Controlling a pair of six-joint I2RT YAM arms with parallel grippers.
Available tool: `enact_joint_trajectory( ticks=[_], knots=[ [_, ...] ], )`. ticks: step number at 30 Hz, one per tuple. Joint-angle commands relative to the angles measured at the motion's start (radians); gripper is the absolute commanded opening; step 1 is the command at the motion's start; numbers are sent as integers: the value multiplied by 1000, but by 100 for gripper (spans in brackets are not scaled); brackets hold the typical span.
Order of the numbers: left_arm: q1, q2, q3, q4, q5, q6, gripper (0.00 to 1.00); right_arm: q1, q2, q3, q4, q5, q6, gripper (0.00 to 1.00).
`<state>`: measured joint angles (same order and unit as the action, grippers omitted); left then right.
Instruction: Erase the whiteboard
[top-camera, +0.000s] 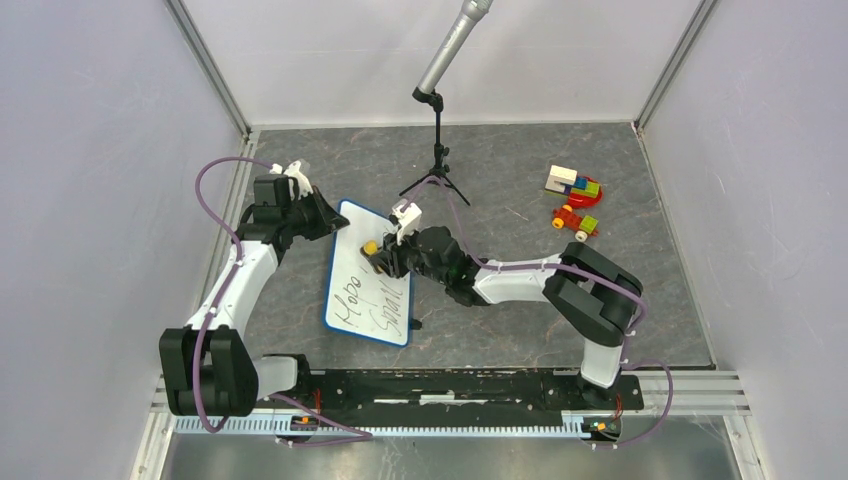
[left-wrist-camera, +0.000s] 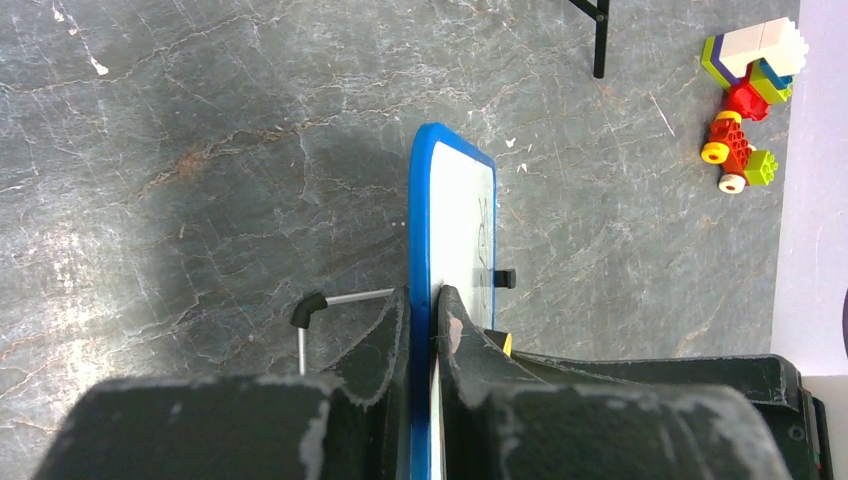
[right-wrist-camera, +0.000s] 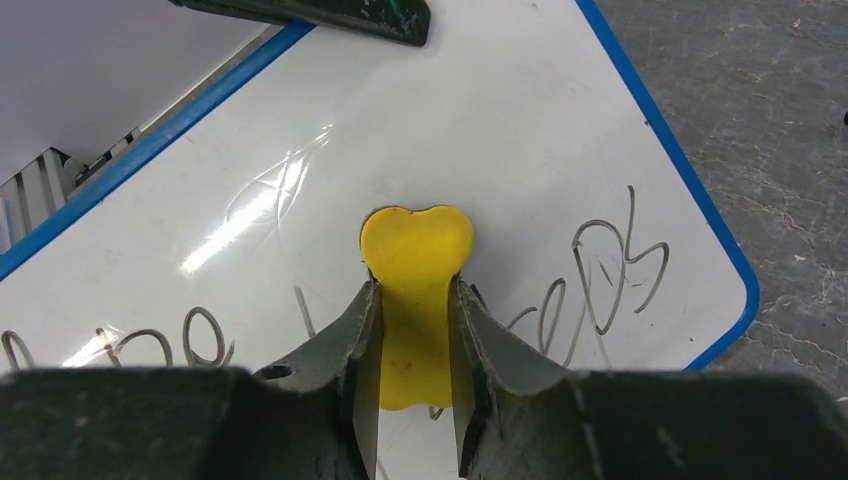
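Note:
The whiteboard (top-camera: 372, 285), white with a blue rim and black handwriting on its near half, lies tilted on the grey table. My left gripper (top-camera: 322, 216) is shut on its far left corner; in the left wrist view the blue rim (left-wrist-camera: 420, 220) runs between my closed fingers. My right gripper (top-camera: 385, 255) is shut on a yellow sponge eraser (top-camera: 370, 246) and holds it on the board's upper part. In the right wrist view the yellow eraser (right-wrist-camera: 415, 290) sits pinched between the fingers against the whiteboard (right-wrist-camera: 470, 120), with writing on both sides.
A microphone on a black tripod (top-camera: 438, 165) stands just beyond the board. Toy blocks (top-camera: 574, 183) and a small toy car (top-camera: 575, 220) lie at the far right; they also show in the left wrist view (left-wrist-camera: 750, 90). White walls enclose the table.

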<state>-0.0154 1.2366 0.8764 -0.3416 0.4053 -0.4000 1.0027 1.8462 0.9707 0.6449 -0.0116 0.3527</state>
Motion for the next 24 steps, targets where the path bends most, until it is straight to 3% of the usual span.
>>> enact_joint_trajectory(
  ticks=[1, 7, 11, 19, 24],
  knots=[
    [-17, -10, -10, -23, -6, 69, 2, 88, -12, -31, -115, -71, -5, 15],
    [-17, -11, -10, -23, -2, 69, 2, 193, -30, 45, -109, -99, -36, 15],
    [-17, -14, -11, -23, 0, 69, 2, 188, -6, 84, -143, -57, -57, 15],
    [-17, -13, -9, -23, 7, 66, 2, 67, -43, -97, -64, -43, 1, 15],
    [-17, -17, -8, -23, 10, 66, 2, 81, -84, -139, -106, 17, -52, 15]
  ],
)
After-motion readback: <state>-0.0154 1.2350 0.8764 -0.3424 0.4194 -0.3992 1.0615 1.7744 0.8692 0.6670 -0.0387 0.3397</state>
